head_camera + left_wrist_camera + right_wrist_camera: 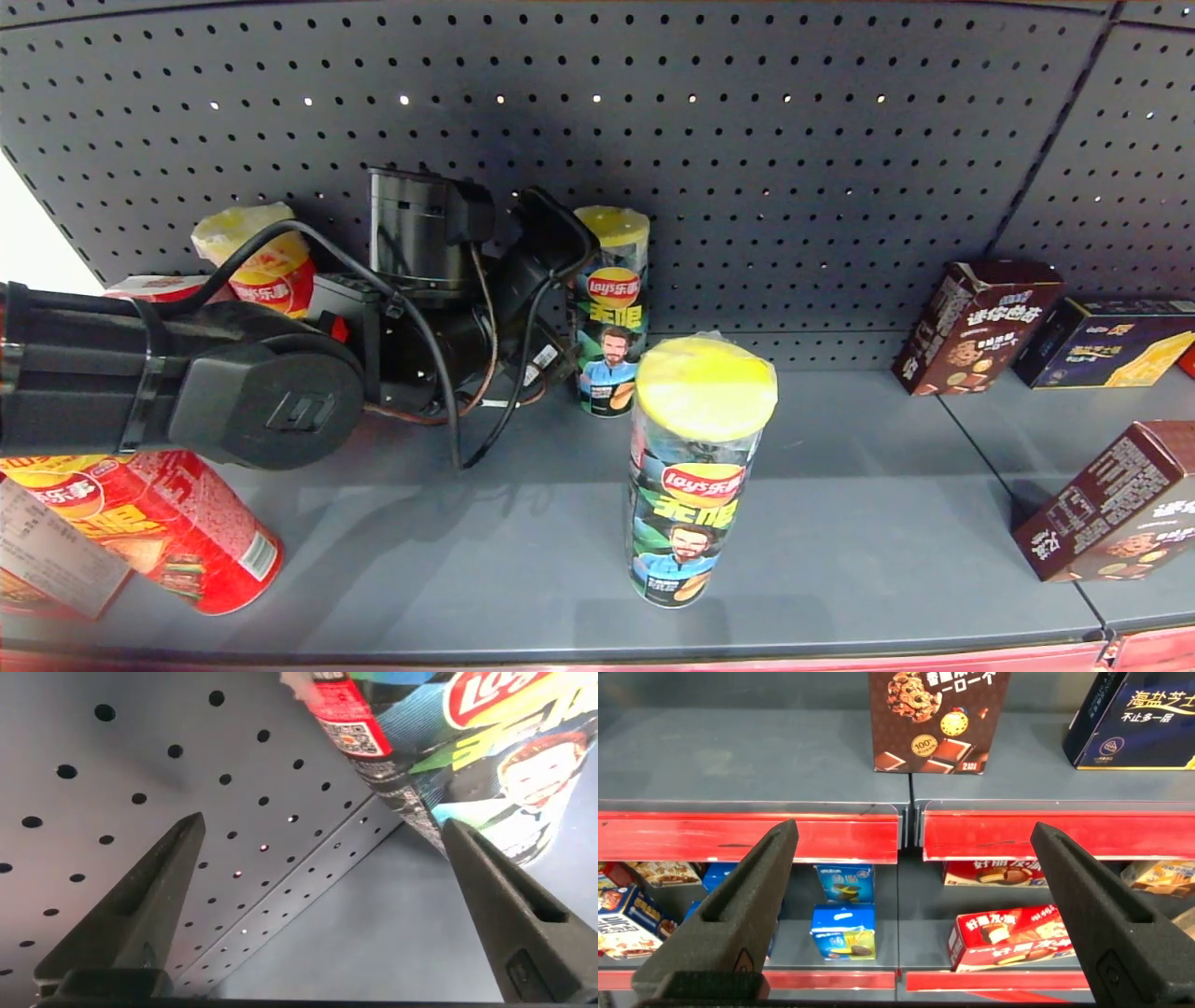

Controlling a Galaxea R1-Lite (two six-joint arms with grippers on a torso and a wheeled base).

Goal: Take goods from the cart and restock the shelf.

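Two green-and-black chip cans are seen standing on the grey shelf [887, 523], each upright with its long axis vertical, its yellow lid on top and its printed face turned toward the shelf's front edge. The rear can [611, 313] is set close to the pegboard [747, 140] at the back. The front can [695, 471] is placed nearer the lip, a little to the right of the first and apart from it. The left gripper [322, 821] is held deep in the shelf at the rear can's left side, its arm extended from the left. Its jaws are spread wide, bare pegboard is shown between them, and nothing is clamped. In the left wrist view the rear can is seen just beside one fingertip [467, 849], off to that side rather than squarely between the two; whether it is touched cannot be told. The front can stands well apart from that gripper. The right gripper [913, 829] is likewise parted and empty, pointed at red rails [747, 831] fronting shelves stocked with boxes. A red can [201, 546] is seen at the front left beneath the arm, and a yellow-lidded can [261, 261] at the back left. Two brown boxes [976, 322] and a blue box [1111, 345] are ranged at the right.
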